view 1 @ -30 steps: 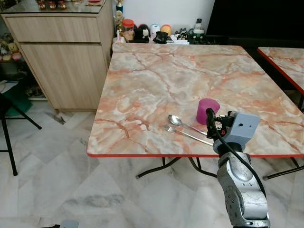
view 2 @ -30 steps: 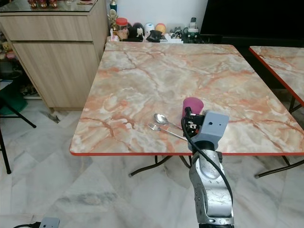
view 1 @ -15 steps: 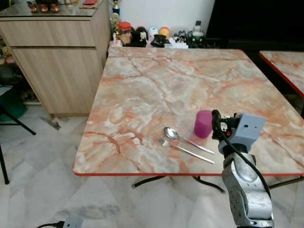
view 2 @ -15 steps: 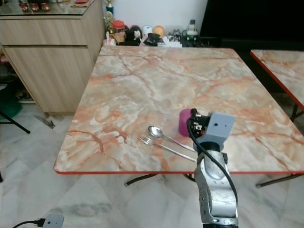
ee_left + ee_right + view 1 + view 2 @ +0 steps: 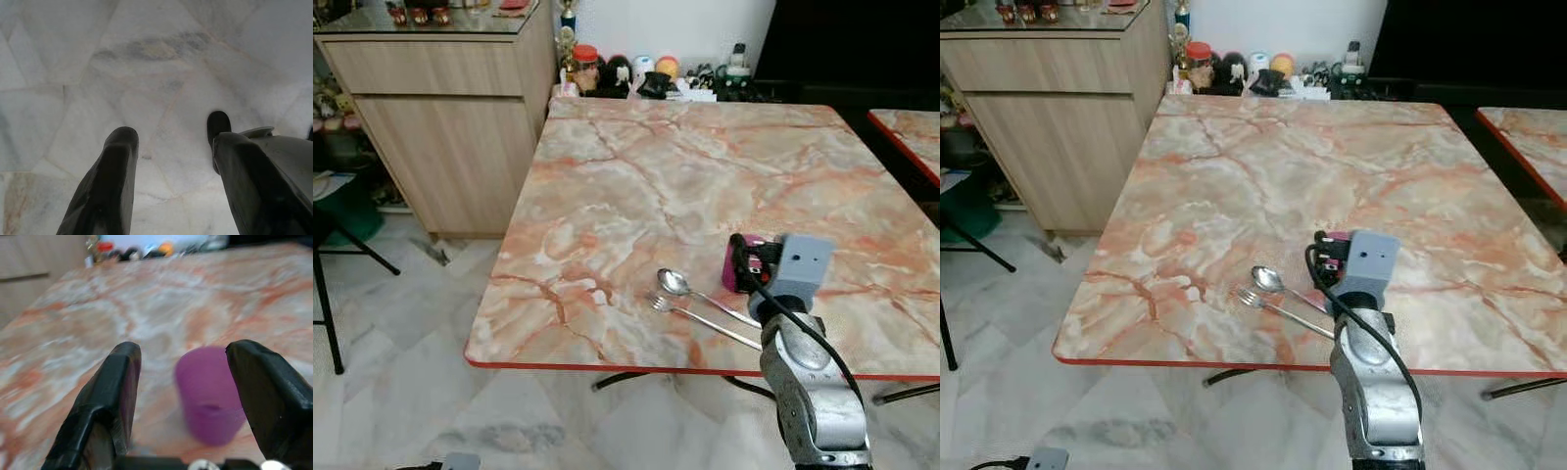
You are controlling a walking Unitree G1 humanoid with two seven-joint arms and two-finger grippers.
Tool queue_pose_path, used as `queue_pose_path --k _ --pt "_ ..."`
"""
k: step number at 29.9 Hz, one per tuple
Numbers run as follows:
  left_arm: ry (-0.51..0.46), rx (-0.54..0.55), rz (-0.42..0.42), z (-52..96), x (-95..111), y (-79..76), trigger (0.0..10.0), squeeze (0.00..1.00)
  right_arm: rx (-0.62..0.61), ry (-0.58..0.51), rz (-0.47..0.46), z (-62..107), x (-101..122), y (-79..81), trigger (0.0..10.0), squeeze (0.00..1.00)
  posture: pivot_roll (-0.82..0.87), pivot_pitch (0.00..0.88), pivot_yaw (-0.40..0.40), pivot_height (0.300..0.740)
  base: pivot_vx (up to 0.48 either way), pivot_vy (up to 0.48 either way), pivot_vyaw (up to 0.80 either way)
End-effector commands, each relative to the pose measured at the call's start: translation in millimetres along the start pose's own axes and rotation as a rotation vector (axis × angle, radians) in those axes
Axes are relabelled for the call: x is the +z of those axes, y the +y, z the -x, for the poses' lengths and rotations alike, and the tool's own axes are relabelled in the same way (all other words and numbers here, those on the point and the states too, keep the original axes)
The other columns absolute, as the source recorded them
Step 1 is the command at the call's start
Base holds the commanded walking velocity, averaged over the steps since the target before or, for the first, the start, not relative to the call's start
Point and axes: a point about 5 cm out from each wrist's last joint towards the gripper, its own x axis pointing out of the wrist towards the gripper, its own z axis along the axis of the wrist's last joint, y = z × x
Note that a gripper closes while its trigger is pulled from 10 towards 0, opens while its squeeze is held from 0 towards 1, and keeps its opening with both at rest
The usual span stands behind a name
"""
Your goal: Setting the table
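A square table with a pink-and-orange marbled top and a red edge (image 5: pixel 636 176) stands on a pale marble-tiled floor (image 5: pixel 401 323), beside a light wooden cabinet (image 5: pixel 450 127). Near the table's front edge, toward the robot's right, a small purple plastic cup (image 5: pixel 210 394) stands upright on the marbled surface. Just to the cup's left lie a shiny metal spoon (image 5: pixel 677 284) and a metal fork (image 5: pixel 664 305), side by side, their handles slanting toward the silver right arm. The right gripper (image 5: pixel 183 382) is held level above the table at the cup; its two black fingers (image 5: pixel 115 387) are spread wide, one on either side of the cup, and neither seems to touch it, though the wrist view is blurred. The left gripper (image 5: pixel 171 161) hangs low over the floor tiles with its fingers parted and nothing between them. Along the table's far edge sits a row of small jars and figurines (image 5: pixel 636 76), too small to make out singly. A second table with the same marbled top (image 5: pixel 906 132) shows at the right.
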Motion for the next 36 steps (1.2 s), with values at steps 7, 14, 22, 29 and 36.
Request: queue_pose_path --k 7,14,22,29,36 --pt "0.046 -0.014 -0.019 2.6 -13 -3.5 10.0 0.00 0.151 0.030 0.170 -12.7 17 0.0 10.0 0.00 0.00 0.157 -0.021 0.740 0.000 0.000 0.00" --pt "0.049 -0.018 -0.019 2.6 -13 -4.0 10.0 0.00 0.255 0.086 0.306 -24.0 20 -9.8 10.0 0.00 0.00 0.161 -0.019 0.740 0.000 0.000 0.00" --pt "0.050 -0.024 -0.031 3.1 -14 -3.6 10.0 0.00 0.216 0.104 0.239 -33.8 24 -26.3 10.0 0.00 0.01 0.167 -0.016 0.740 0.000 0.000 0.00" --pt "0.052 -0.021 -0.032 3.3 -15 -2.9 10.0 0.00 0.239 0.116 0.221 -40.0 25 -33.7 0.0 0.00 0.01 0.172 -0.015 0.740 0.000 0.000 0.00" --pt "0.053 -0.020 -0.032 3.7 -16 -1.7 10.0 0.00 0.259 0.127 0.211 -43.0 22 -31.9 10.0 0.00 0.02 0.173 -0.016 0.740 0.000 0.000 0.00"
